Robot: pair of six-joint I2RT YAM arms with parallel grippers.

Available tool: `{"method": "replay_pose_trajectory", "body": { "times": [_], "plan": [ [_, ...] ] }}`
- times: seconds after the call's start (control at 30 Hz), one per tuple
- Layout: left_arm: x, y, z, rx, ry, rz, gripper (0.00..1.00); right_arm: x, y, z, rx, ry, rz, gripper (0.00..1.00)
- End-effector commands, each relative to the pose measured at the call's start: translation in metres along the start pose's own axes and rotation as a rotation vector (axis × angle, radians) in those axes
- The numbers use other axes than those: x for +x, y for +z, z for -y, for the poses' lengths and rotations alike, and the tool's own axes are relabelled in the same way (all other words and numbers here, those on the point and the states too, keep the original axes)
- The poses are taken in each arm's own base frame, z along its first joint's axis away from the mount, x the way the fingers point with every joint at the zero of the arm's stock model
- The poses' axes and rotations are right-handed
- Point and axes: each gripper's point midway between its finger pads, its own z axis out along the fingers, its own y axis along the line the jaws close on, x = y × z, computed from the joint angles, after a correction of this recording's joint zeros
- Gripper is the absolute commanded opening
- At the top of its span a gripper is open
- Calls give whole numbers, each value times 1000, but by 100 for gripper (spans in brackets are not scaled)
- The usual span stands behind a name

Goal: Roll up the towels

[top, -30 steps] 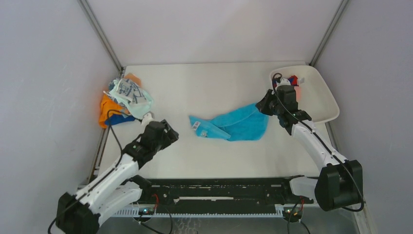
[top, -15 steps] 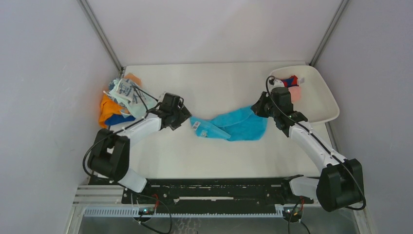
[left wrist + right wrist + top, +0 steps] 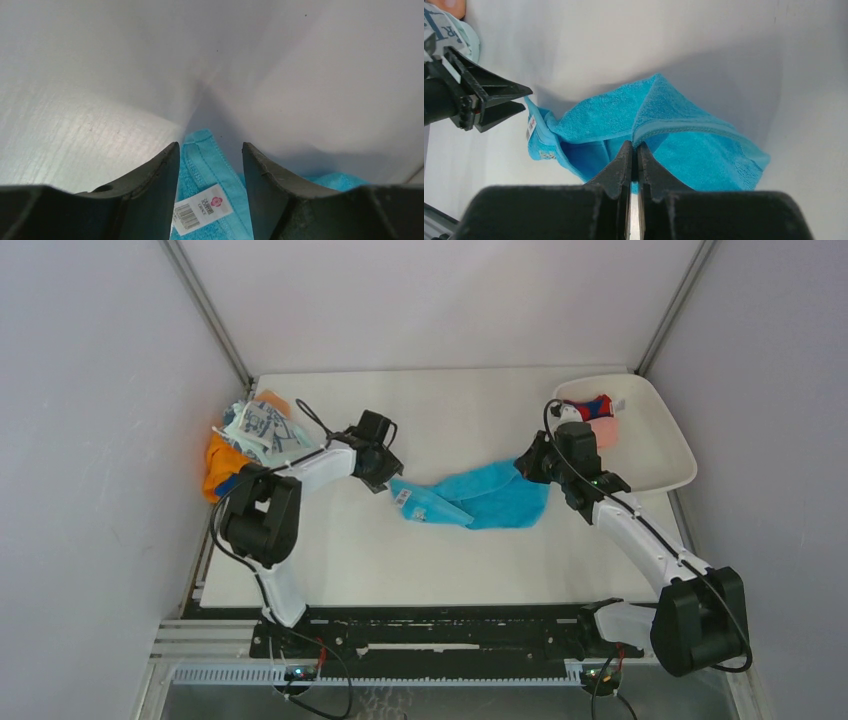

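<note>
Two arms work one blue towel [image 3: 480, 498], which lies crumpled mid-bench [image 3: 450, 405]. The right gripper [image 3: 634, 147], raised above the bench, is clamped on the towel's folded edge. The left gripper [image 3: 209, 150] stretches across, jaws apart, astride its labelled corner. Behind are one heap of towels [image 3: 255, 438] on the left and one tray [image 3: 662, 458] on the right.

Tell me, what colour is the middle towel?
The towel is bright blue, clearest in the right wrist view.

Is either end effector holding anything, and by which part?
The right end effector pinches the blue towel at a folded hem edge. The left end effector is open astride its labelled corner, not gripping.
</note>
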Motion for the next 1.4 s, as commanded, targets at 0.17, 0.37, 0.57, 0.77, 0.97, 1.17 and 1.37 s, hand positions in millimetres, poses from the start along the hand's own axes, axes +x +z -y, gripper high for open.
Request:
{"method": "replay_pose_trajectory", "body": {
  "times": [0.17,0.37,0.57,0.77,0.97,1.17,1.37],
  "plan": [
    [1,3,12,-11,-6,-13,35,-17,-4,-12,-47,-38,76,0],
    [-25,-27,6,13,64,95,0,-29,-12,-10,-44,-29,116,0],
    [-86,-94,-8,95,226,309,0,-71,-35,7,-15,59,217,0],
    [-122,-161,-15,219,374,508,0,-112,-57,13,-31,131,296,0],
    [-128,-243,-20,374,496,740,0,-136,-91,3,-98,153,351,0],
    [-98,-301,-46,585,441,858,0,-134,-139,-15,-152,138,395,0],
    [-73,-313,-80,634,376,850,0,-121,-154,-25,-172,151,367,0]
  ]
}}
